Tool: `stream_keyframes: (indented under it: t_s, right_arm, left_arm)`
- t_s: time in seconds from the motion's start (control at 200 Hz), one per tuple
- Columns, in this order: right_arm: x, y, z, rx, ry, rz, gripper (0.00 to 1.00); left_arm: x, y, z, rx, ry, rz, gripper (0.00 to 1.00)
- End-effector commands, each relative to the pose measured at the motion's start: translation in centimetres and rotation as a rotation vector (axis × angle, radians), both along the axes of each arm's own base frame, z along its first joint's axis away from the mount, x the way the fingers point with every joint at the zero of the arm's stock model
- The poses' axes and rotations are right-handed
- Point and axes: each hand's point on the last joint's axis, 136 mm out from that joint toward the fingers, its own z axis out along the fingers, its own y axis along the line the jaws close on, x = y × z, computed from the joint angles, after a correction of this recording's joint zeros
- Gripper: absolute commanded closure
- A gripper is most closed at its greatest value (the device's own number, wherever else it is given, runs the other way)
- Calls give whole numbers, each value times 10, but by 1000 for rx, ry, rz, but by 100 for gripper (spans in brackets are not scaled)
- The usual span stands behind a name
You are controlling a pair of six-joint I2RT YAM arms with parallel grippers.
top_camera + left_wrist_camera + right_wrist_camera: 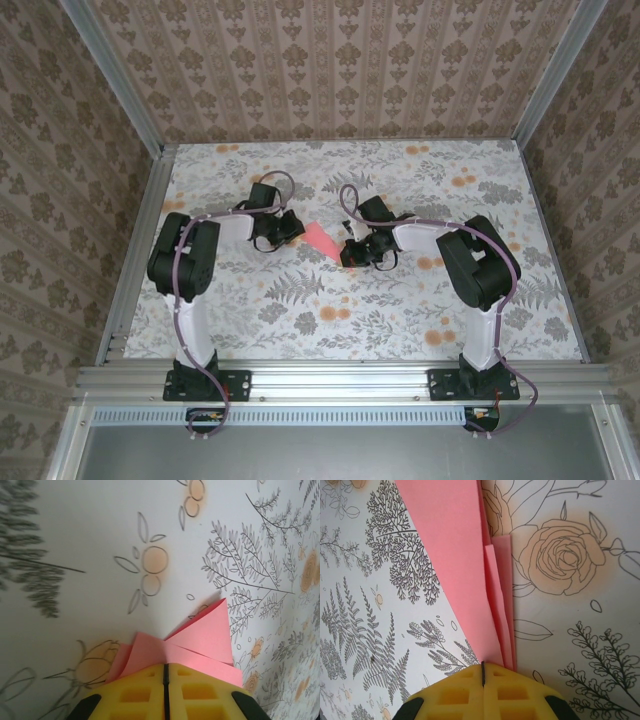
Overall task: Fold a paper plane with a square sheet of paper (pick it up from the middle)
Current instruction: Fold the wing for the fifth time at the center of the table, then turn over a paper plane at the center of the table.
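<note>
Pink paper [320, 240], folded into a layered wedge, spans both grippers at mid-table [250, 320]. Left gripper [283, 230]: jaws clamped on the wide end. Right gripper [352, 250]: jaws pinched on the narrow end, probably keeping the layers taut for creasing.

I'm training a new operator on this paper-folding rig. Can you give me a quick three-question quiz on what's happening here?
1. The left gripper and the right gripper are each: A) wide open, B) shut on the pink paper, C) shut on nothing?
2. True or false: the pink paper is one unfolded sheet.
3. What colour are the finger pads?

Key: 1 B. 2 False: folded layers show in the right wrist view. 3 Yellow.
</note>
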Motion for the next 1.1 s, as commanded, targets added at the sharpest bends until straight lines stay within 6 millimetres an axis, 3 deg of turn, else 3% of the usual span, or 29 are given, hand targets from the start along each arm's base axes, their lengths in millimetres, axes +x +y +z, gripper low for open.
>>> stream_keyframes:
  t_s: [0.0, 0.22, 0.3, 0.505, 0.6, 0.67, 0.76, 0.875, 0.9, 0.985, 1.095]
  right_arm:
    - [-40, -31, -39, -152, 174, -23, 98]
    - [-37, -28, -35, -137, 165, -24, 98]
    - [-32, -21, -24, -106, 135, -22, 98]
    - [-7, 15, 39, 119, 0, -10, 86]
    - [4, 22, 70, 192, -84, -20, 82]
    - [10, 22, 89, 215, -150, -32, 73]
    - [18, 9, 105, 191, -250, -71, 62]
    - [29, -21, 109, 99, -335, -168, 48]
    - [31, -27, 110, 82, -349, -186, 45]
    - [37, -49, 109, 25, -385, -257, 37]
    - [43, -69, 109, -4, -419, -310, 29]
  left_arm:
    - [9, 63, -25, 196, 0, 135, 90]
    - [16, 66, -7, 204, -38, 115, 90]
    - [16, 69, 1, 222, -55, 117, 89]
    - [9, 76, 27, 247, -92, 138, 81]
    - [0, 73, 40, 273, -108, 128, 74]
    - [-8, 68, 50, 296, -114, 113, 67]
    - [-20, 58, 58, 337, -108, 81, 57]
    - [-30, 45, 67, 402, -103, 49, 43]
    - [-37, 30, 69, 408, -109, 13, 39]
    - [-47, 12, 72, 435, -99, -12, 29]
    - [-53, -16, 70, 417, -75, -40, 24]
